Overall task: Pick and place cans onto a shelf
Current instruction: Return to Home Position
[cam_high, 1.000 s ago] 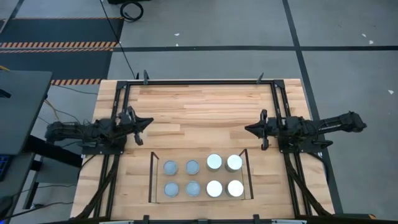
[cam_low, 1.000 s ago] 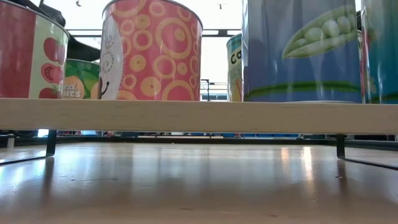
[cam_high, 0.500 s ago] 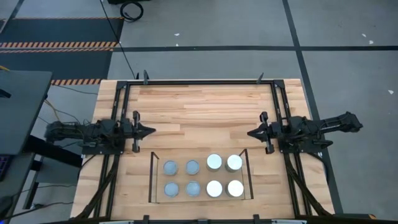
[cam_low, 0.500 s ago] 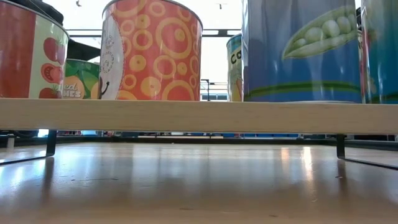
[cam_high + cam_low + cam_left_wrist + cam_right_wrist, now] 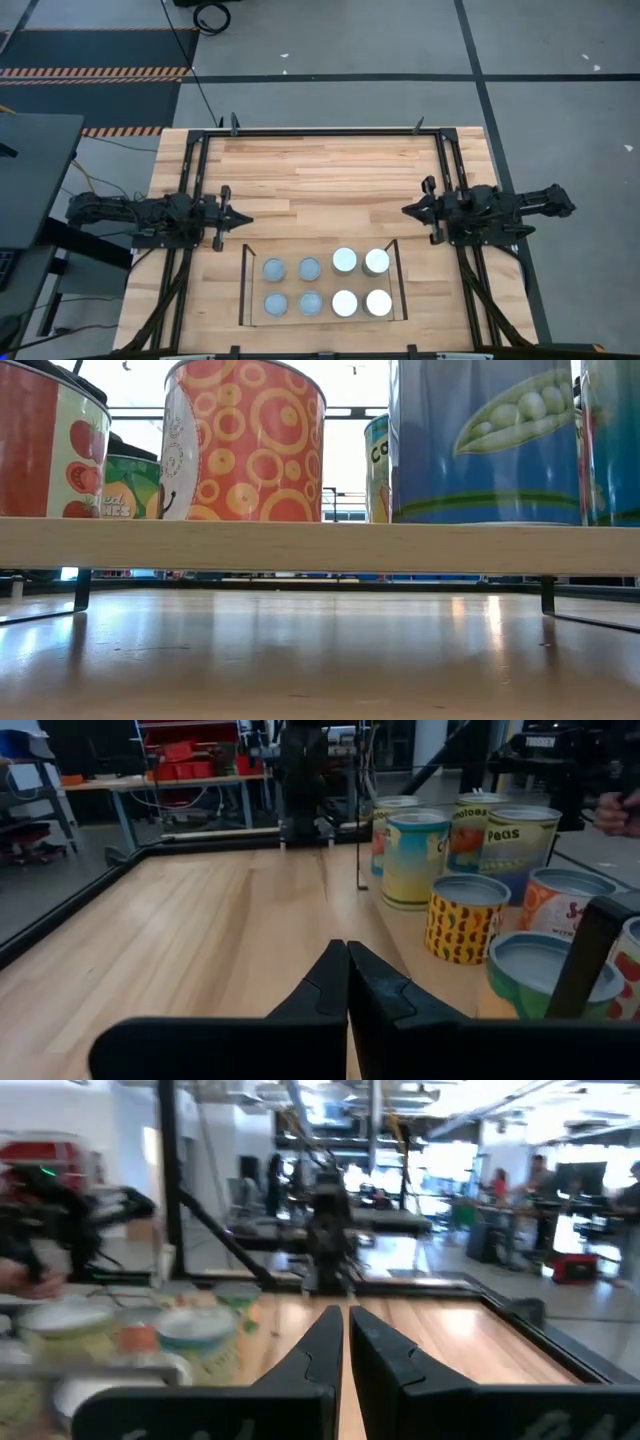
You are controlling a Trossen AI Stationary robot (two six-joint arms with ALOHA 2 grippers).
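Eight cans (image 5: 310, 303) stand on the shelf (image 5: 243, 290) in two rows of four. The four on the left have grey-blue tops and the four on the right have white tops. The shelf sits on the wooden surface (image 5: 320, 170), toward the edge at the bottom of the high view, between the two arms. The left hand (image 5: 245, 218) hangs over the surface's left side, empty, its two fingers pressed together. The right hand (image 5: 404, 210) mirrors it on the right side, also empty, fingers closed to a thin slit. Both hands point inward, apart from the cans.
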